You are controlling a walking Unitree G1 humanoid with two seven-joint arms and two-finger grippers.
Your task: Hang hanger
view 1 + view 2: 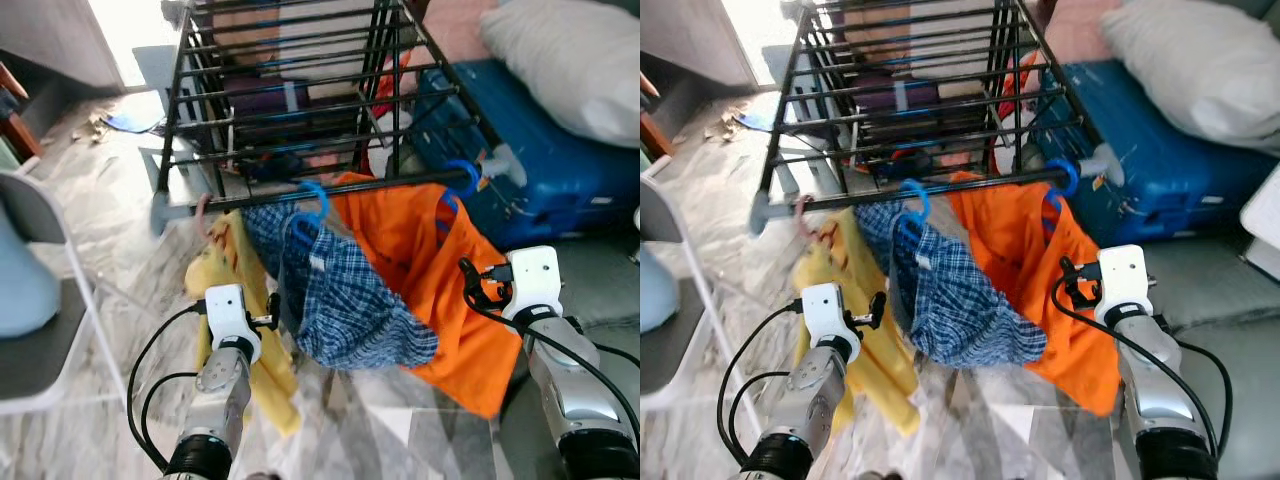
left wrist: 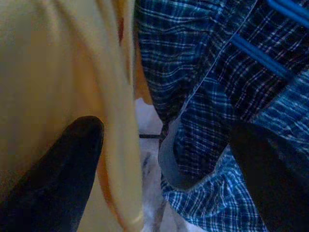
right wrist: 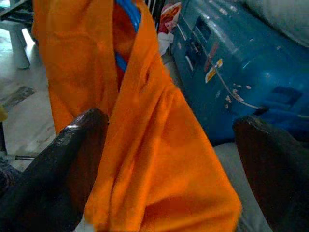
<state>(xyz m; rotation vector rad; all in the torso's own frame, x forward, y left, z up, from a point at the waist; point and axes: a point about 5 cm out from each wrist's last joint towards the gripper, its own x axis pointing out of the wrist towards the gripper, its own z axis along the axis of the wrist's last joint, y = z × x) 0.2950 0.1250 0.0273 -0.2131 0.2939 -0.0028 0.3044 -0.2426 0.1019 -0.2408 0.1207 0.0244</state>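
1. I see two blue plastic hangers hooked over the front rail of a black drying rack (image 1: 300, 110)
2. The left blue hanger (image 1: 312, 205) carries a blue checked shirt (image 1: 345, 300), hanging bunched and tilted
3. The right blue hanger (image 1: 462, 180), at the rail's right end, carries an orange shirt (image 1: 420, 270), draped low

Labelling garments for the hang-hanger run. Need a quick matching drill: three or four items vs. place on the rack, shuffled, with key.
Items:
1. yellow garment
2. plaid shirt
3. orange shirt
4. blue suitcase

Places:
A. middle, on a blue hanger
B. behind the rack, robot's right
C. rack's front bar, robot's left end
D. front bar, robot's right end

Pairs: 1-C, 2-A, 3-D, 4-B
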